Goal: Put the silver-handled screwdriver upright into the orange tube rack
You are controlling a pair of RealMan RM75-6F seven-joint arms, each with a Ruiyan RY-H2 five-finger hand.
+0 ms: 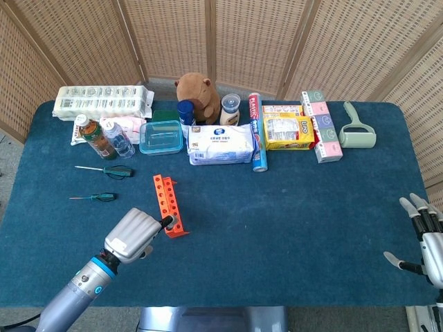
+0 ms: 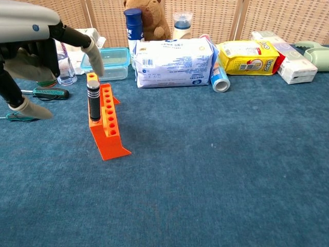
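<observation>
The orange tube rack (image 1: 170,205) (image 2: 106,125) lies left of the table's middle. The silver-handled screwdriver (image 2: 93,101) stands upright in a hole near the rack's front end, its dark ribbed handle with silver cap sticking up; from the head view only the handle top (image 1: 167,222) shows. My left hand (image 1: 131,235) (image 2: 36,54) hovers just left of and above the handle, fingers (image 2: 95,55) spread, touching nothing. At the table's front right edge my right hand (image 1: 426,238) hovers with fingers apart and empty.
Two green-handled screwdrivers (image 1: 105,169) (image 1: 95,198) lie left of the rack. Along the back stand bottles (image 1: 97,136), a clear plastic box (image 1: 161,137), a plush toy (image 1: 196,95), a tissue pack (image 1: 221,144), a yellow packet (image 1: 287,131) and a lint roller (image 1: 356,129).
</observation>
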